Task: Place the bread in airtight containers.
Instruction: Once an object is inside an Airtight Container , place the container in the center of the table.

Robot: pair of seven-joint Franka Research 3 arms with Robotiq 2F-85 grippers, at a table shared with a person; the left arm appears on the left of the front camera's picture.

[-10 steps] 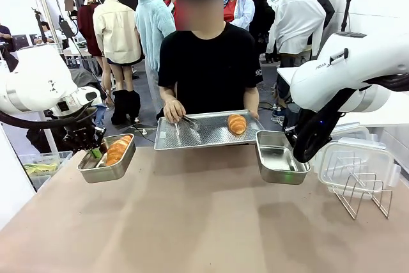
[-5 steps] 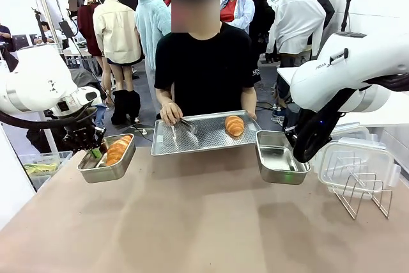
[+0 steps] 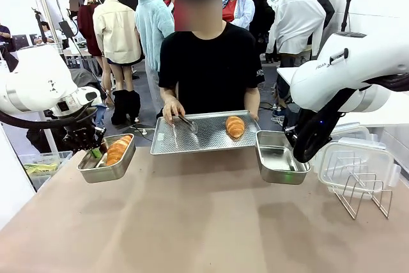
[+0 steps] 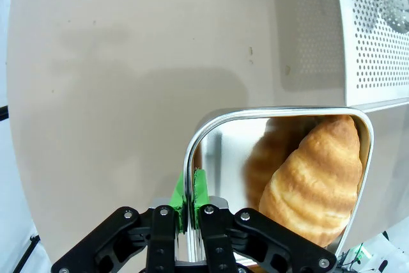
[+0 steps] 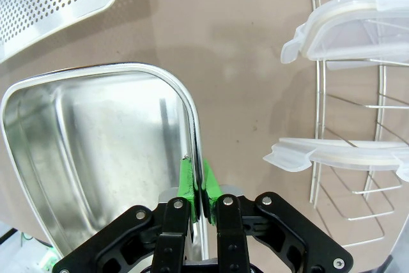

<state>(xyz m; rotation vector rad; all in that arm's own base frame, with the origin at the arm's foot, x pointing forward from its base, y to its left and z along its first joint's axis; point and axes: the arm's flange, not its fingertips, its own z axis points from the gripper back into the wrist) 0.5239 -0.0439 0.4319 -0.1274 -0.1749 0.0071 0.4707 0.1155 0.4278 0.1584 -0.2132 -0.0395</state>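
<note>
One: Little is altered on the brown tabletop (image 3: 192, 222), it seems. What is moved?

Two: Only the large flat perforated steel tray (image 3: 204, 137) is shifted a touch along the far edge, and the ridged orange-brown roll (image 3: 235, 126) is carried with it. The metal tongs (image 3: 186, 123) are held over the tray in the person's hand (image 3: 172, 108), apart from the roll.

One: And the small rectangular stainless-steel pans?

Two: Both are unmoved. The left pan (image 3: 107, 161) is still pinched by its rim in the left gripper (image 4: 190, 190), green pads pressed onto the steel wall, and the ridged croissant-like roll (image 4: 313, 177) is lying inside. The right pan (image 5: 96, 158) is pinched likewise by the right gripper (image 5: 197, 182) and is bare.

One: So what is meant for the task?

Two: Half is judged done. One piece is in its pan, and the other roll is yet to be lifted across, probably with the tongs. The clear white-rimmed lids (image 5: 345, 30) are left in the wire rack (image 3: 361, 190), so nothing is sealed.
</note>
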